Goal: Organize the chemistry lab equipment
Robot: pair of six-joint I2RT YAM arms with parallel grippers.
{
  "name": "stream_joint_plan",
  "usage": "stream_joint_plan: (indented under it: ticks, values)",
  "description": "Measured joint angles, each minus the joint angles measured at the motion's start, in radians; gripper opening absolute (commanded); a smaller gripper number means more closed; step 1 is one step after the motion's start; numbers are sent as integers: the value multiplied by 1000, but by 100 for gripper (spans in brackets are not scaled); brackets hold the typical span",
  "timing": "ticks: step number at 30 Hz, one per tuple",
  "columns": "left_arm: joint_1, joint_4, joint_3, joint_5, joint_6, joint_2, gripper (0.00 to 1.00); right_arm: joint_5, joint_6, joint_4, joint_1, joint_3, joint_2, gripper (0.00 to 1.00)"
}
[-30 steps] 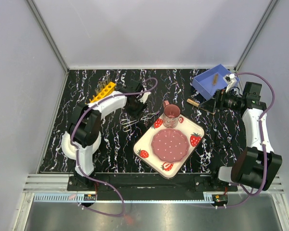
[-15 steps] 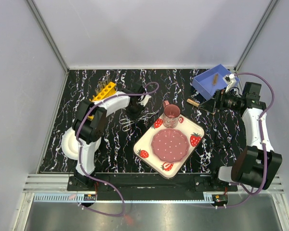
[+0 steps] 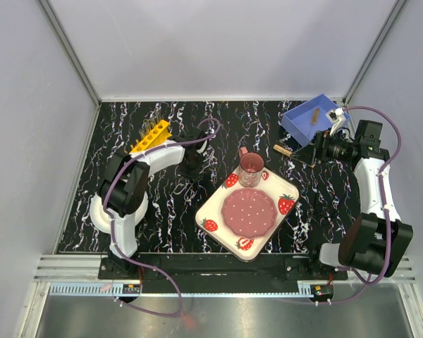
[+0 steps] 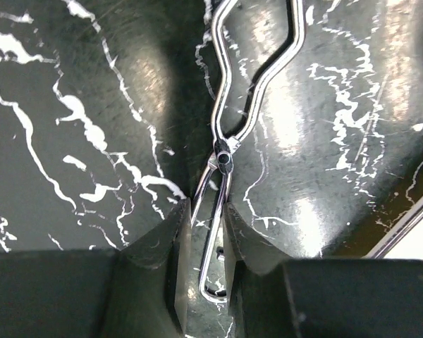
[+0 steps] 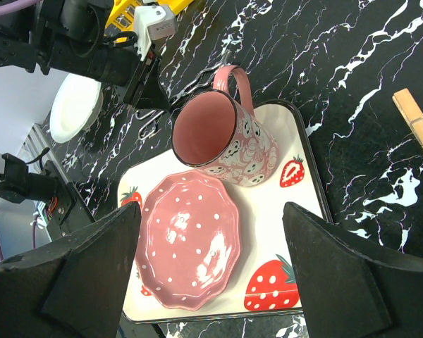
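Standing thin clear tubes point(image 3: 157, 122) upright in the holes of the yellow rack point(image 3: 149, 136), at the left rear of the worktop point(image 3: 170, 211). Resting a round white plate point(image 3: 99, 209) by the left edge, half hidden under the left arm.

Closing the left claw point(image 4: 203, 225) narrow over the small metal tongs point(image 4: 223, 160), lying flat on the marble just left of the tray. Pinching their looped end between the pads point(image 4: 162, 253), wire touching on each side, the long bent arms reaching away from the wrist.

Carrying, on the strawberry-print tray point(image 3: 282, 184) at centre, a pink mug point(image 3: 252, 167) upright at the far corner and a pink dotted dish point(image 3: 249, 213) just beside it.

Holding one small wooden piece point(image 3: 315, 115) in the blue bin point(image 3: 299, 127) at the right rear. Leaving a wooden stick point(image 3: 283, 149) flat on the marble between bin and mug. Hovering the right claw point(image 3: 303, 151) spread wide, gripping nothing, just beside stick and bin.

Leaving bare marble open between plate and tray, and again right of the tray as far as the right arm. Bringing the tray's near corner close to the worktop's front edge.
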Motion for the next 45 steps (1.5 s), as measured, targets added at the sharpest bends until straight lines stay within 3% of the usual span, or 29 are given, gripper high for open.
stream_joint_plan:
  ticks: [4,17,22,30,45]
  values:
    - [9,-1,-21,-18,-46,-18,27,0,-2,0,0,0,0,87]
    - [23,-43,6,-1,-65,-59,59,0,-8,-8,0,0,0,87]
    - [47,-49,114,52,-63,-46,60,0,-11,-8,0,0,0,87]
    - [91,5,305,147,-63,106,57,0,-15,-10,0,0,0,87]
    - [89,17,412,203,-40,269,50,0,-30,-21,0,0,26,87]
